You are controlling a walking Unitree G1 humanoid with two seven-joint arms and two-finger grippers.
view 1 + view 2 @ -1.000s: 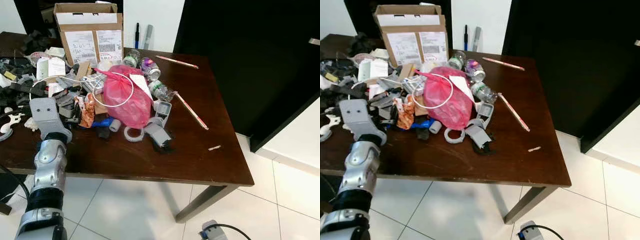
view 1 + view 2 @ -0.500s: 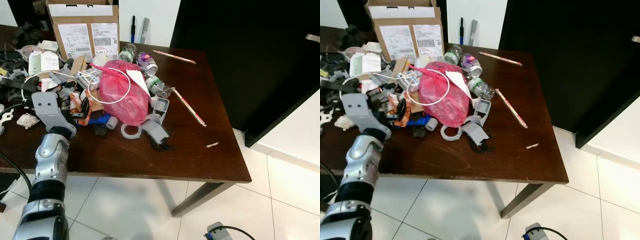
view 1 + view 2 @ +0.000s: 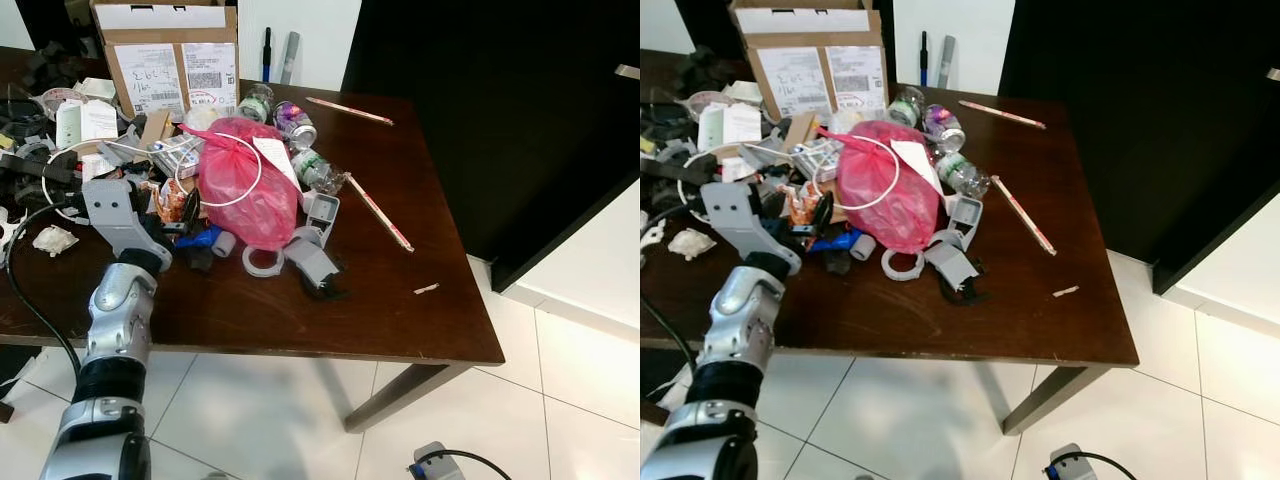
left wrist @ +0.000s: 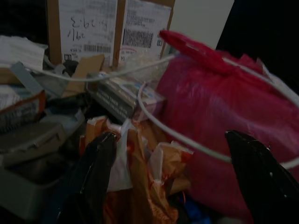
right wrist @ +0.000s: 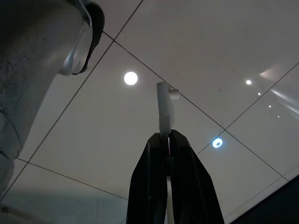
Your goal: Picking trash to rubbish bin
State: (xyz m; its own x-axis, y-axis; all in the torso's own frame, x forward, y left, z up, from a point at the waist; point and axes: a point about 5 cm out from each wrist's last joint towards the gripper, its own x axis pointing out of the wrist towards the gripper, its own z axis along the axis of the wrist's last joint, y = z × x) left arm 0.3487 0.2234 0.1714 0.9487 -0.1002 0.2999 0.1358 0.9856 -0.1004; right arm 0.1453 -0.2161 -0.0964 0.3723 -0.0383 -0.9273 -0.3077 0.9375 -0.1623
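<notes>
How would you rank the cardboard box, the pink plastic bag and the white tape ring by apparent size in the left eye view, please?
1. cardboard box, though it runs off the top edge, so part of it is cut off.
2. pink plastic bag, a little smaller in the picture and nearer the camera, so the order with the box is unsure.
3. white tape ring, plainly the smallest.

Worktop: dark brown wooden worktop [image 3: 350, 290], smooth, with a soft sheen.
Bag: crinkled pink plastic bag [image 3: 250, 185], thin and glossy.
Box: brown cardboard box [image 3: 165, 50], matt, with white paper labels.
Wrapper: crumpled orange foil wrapper [image 4: 149, 182], shiny.
Floor: white tiled floor [image 3: 560, 400], glossy.
Left arm: brushed silver metal arm [image 3: 118, 320].
</notes>
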